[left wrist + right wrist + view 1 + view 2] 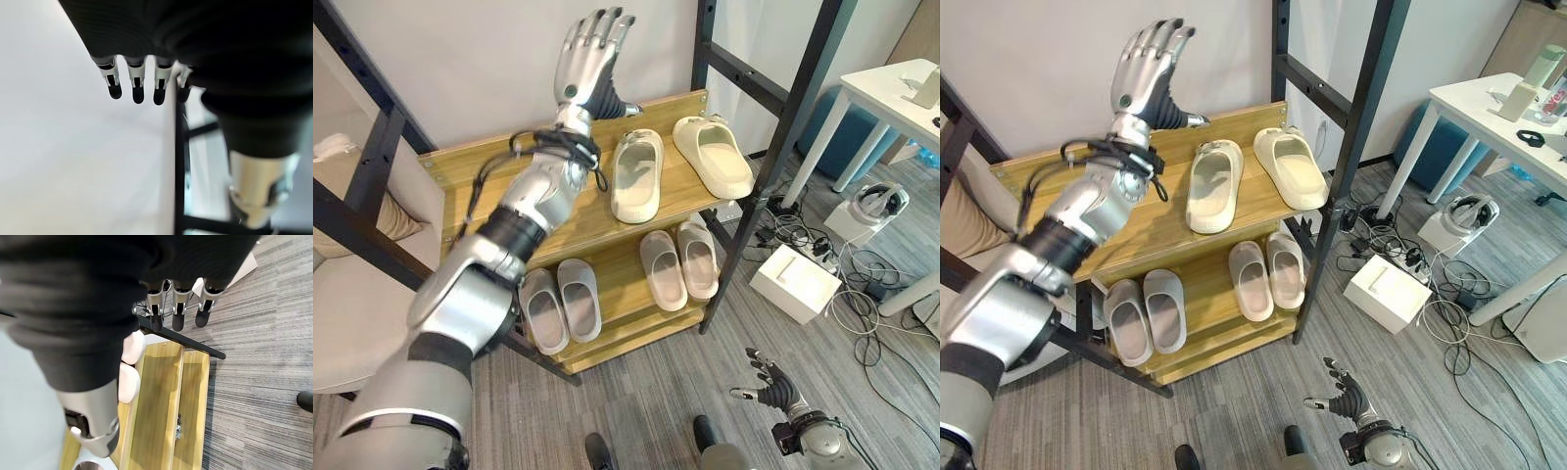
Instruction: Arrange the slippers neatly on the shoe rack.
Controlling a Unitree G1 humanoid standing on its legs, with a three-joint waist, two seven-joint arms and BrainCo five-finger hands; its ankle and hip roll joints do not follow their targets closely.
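Two cream slippers (677, 163) lie side by side on the top shelf of the wooden shoe rack (492, 171), toes toward the wall. Lower shelf: one grey pair (559, 306) to the left, one beige pair (679, 265) to the right. Left hand (591, 57) raised above the rack's back edge, fingers straight, empty. Right hand (771, 386) low over the grey floor (646, 392), fingers relaxed, empty.
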